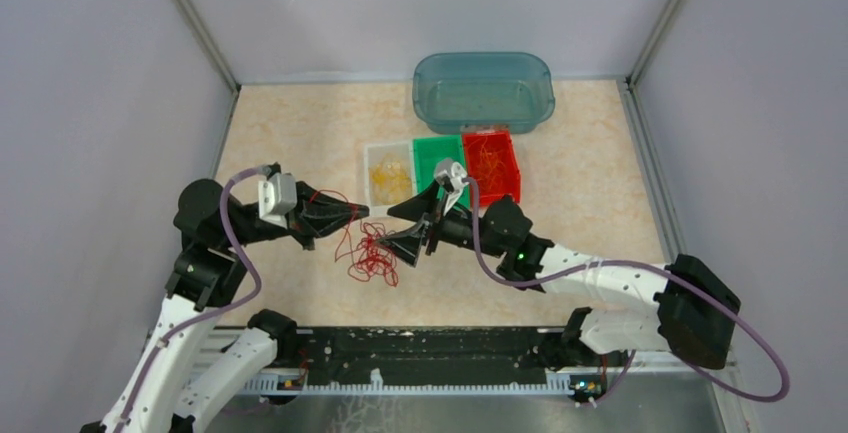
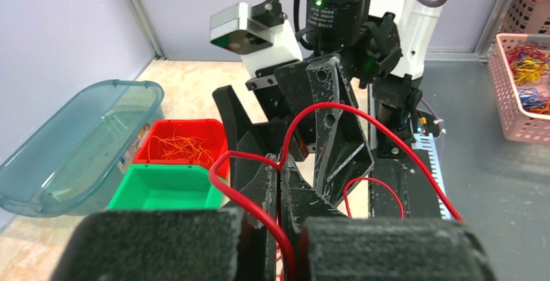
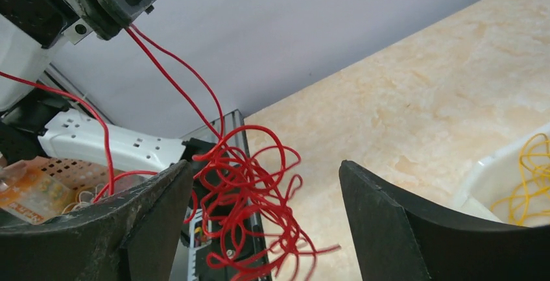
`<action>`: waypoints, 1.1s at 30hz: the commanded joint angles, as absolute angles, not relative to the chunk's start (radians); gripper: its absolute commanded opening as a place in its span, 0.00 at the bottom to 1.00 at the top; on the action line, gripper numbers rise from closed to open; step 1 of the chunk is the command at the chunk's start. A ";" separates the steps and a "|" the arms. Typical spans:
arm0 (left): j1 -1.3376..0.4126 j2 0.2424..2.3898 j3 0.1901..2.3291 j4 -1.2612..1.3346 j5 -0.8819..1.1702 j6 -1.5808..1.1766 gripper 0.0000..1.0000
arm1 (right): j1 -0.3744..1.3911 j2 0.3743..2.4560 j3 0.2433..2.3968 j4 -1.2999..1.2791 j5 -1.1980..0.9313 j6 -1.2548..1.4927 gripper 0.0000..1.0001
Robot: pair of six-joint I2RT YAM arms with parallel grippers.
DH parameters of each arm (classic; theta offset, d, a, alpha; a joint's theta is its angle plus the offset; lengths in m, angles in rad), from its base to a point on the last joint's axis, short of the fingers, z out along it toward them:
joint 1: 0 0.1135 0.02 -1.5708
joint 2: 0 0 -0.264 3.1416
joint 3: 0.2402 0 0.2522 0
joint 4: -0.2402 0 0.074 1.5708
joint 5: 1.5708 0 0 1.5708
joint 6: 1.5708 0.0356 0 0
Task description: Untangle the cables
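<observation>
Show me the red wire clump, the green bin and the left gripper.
red wire clump (image 1: 372,256): top view, middle of tangle.
green bin (image 1: 432,158): top view, bare floor.
left gripper (image 1: 361,211): top view, between closed fingertips.

Bright, even light, soft shadows; near wrist-view foregrounds blurred

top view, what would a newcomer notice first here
A tangle of red cables dangles mid-table from the left gripper, jaws shut on a strand. The right gripper faces it, jaws wide open beside the clump. Behind sit a clear bin, green bin and red bin, then a teal tub.
</observation>
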State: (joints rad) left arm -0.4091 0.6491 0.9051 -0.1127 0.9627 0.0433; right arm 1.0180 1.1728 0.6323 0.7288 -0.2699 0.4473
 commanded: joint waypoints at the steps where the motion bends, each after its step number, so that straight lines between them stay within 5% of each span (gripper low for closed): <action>1: -0.411 0.661 0.942 -0.113 1.005 -0.009 0.00 | 1.019 1.212 0.664 0.856 -0.337 0.450 0.82; 15: -0.412 0.684 0.955 -0.123 1.019 -0.047 0.00 | 1.042 1.389 0.776 0.958 -0.334 0.460 0.73; 22: -0.411 0.688 0.976 -0.126 1.023 -0.064 0.00 | 1.051 1.441 0.772 0.960 -0.307 0.443 0.56; 33: -0.411 0.719 1.029 -0.086 1.023 -0.149 0.00 | 1.121 1.492 0.737 0.955 -0.189 0.356 0.60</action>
State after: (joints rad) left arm -0.4091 0.7086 0.9760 -0.1257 1.0073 -0.0944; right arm 1.1118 1.4738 0.7422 0.8837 -0.2508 0.3843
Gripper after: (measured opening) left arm 0.010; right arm 0.608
